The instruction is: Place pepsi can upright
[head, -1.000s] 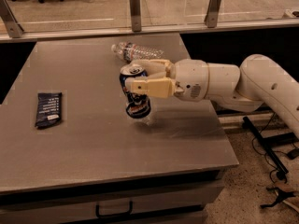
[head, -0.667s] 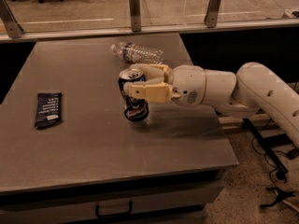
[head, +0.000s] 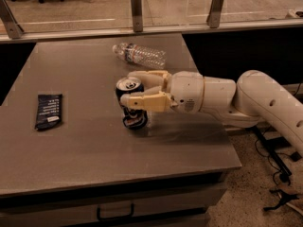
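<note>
While the cream two-finger gripper [head: 127, 88] opens around it from the right, the small dark blue aluminium pepsi can [head: 134, 118] stands upright between its jaws, long axis vertical, base seemingly meeting the grey table [head: 94, 164] near its middle.

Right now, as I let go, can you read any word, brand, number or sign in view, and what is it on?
No text here can be read as words.
Can, inside the opening claw mid-table: pale graphics on dark blue, not legible; the claw covers its middle.
Wrapper, on the table's left: pale lines of print, not legible.
Bottle, lying at the back: label with blue and red marks, not legible.
</note>
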{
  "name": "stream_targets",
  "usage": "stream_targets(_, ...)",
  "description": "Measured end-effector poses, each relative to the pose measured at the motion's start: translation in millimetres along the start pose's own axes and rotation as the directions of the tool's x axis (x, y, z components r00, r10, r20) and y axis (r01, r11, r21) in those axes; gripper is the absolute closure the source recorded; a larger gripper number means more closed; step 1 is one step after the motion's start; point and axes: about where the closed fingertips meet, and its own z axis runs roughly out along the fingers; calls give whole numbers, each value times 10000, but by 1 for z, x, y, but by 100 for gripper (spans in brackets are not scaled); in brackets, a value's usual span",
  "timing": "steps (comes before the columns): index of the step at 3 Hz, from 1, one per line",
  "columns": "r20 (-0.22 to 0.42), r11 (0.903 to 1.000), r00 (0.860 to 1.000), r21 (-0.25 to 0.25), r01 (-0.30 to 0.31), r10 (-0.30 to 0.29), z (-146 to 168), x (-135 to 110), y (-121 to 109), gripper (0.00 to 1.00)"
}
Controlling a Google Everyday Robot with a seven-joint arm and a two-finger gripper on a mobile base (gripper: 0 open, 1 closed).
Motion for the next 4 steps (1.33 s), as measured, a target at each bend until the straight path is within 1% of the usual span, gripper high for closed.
stream_targets(1,-264,9991,9995,403,160,-149,0,4,1,0)
stream_targets(2,-468,9976,9986,632,289,-260,-4,7,4,0)
stream_targets(3,-1336,9906,9903,1251,554,-385,-34,5,1,0)
stream_targets(4,-2593,9637,9658,2578,688,4,-88,0,-8,0)
